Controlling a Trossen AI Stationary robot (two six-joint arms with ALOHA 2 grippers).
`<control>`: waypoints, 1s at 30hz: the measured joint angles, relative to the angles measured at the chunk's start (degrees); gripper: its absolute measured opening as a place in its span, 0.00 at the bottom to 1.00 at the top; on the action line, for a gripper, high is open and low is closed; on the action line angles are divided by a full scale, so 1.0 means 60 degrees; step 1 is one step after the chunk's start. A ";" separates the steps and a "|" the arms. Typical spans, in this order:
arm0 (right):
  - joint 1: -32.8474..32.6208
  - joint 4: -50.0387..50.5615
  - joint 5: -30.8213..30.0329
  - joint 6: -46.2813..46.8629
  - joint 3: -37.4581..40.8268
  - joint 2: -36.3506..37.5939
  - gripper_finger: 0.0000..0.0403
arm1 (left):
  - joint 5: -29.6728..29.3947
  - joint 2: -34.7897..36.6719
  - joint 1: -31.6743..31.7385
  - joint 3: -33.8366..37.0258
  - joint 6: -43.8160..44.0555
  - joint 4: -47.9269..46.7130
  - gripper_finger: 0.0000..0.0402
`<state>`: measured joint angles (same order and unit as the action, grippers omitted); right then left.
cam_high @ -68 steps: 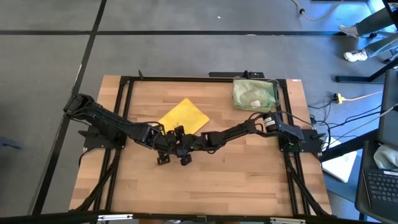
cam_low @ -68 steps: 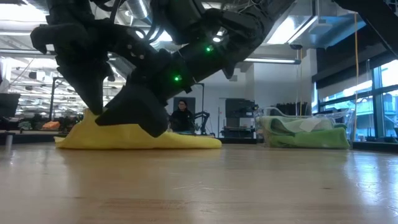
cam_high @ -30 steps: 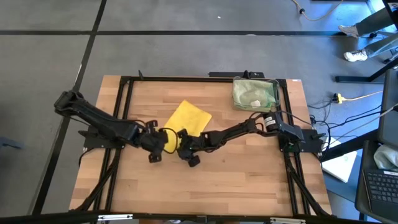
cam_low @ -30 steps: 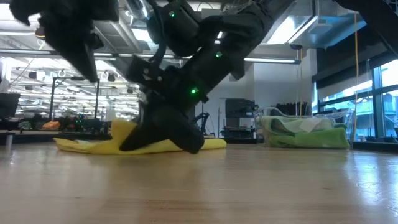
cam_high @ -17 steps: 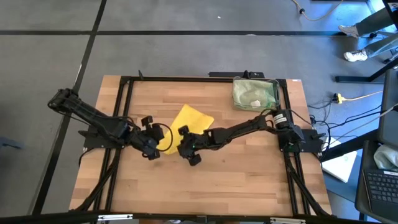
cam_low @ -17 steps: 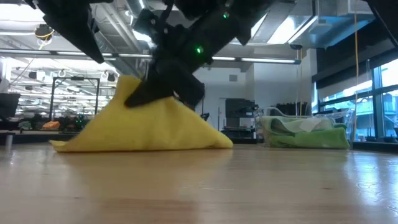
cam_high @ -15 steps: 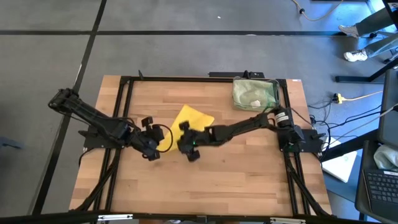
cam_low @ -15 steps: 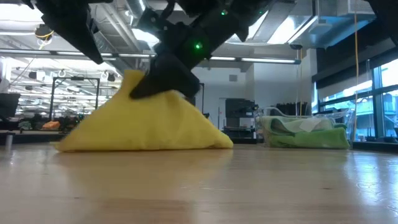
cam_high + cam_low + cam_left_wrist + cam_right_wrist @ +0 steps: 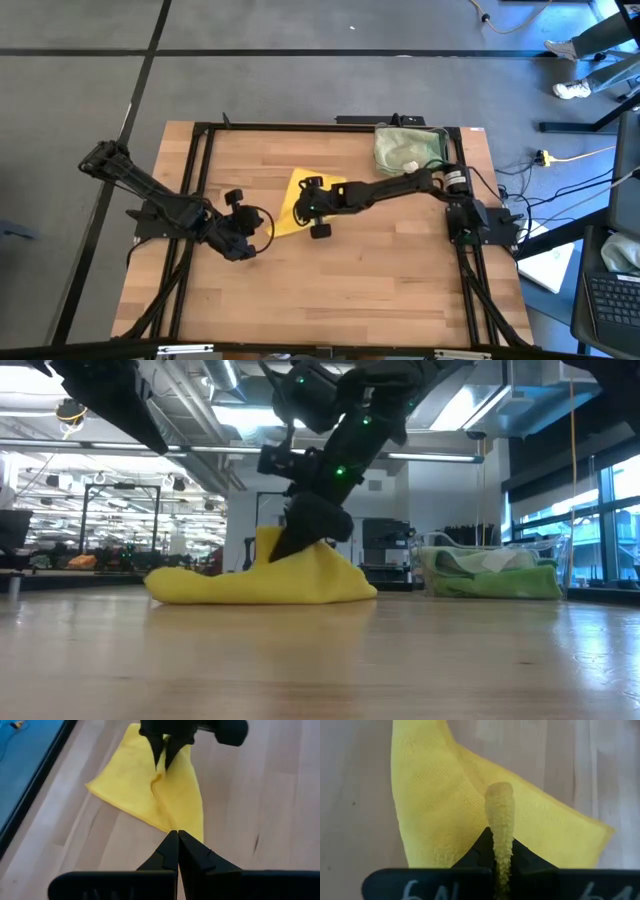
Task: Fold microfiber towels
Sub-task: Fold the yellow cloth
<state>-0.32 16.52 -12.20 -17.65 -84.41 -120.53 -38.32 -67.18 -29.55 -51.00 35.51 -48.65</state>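
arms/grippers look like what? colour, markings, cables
Both arms are dark, jointed links. The left gripper has slim black tapered fingers. The right gripper shows white digits on its body; green lights glow on that arm in the low view. Cables loop at the bases.

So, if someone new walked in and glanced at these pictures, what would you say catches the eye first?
The bright yellow towel near the middle of the wooden table, with the right gripper pinching a fold of it and lifting that part off the wood. Next, the left gripper, shut and empty, just beside the towel's near edge. Then the clear bin of greenish cloths at the far right corner.
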 joint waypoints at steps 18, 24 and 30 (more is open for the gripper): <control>-0.0435 0.0207 -0.0897 -0.0214 0.0398 0.1517 0.02 | -0.1082 0.0018 0.0381 0.2305 -0.0095 0.2625 0.16; -0.0578 0.0002 -0.0624 0.0046 0.1136 0.1636 0.02 | 0.0647 0.0018 0.1403 0.4222 -0.1495 0.7925 0.39; -0.0651 -0.0345 -0.0553 0.0634 0.2101 0.1937 0.02 | 0.2484 0.0004 0.2621 0.5000 -0.1973 1.0032 0.48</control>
<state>-4.23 14.45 -15.52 -13.85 -71.80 -108.91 -23.41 -67.16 -13.82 -21.00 23.67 11.54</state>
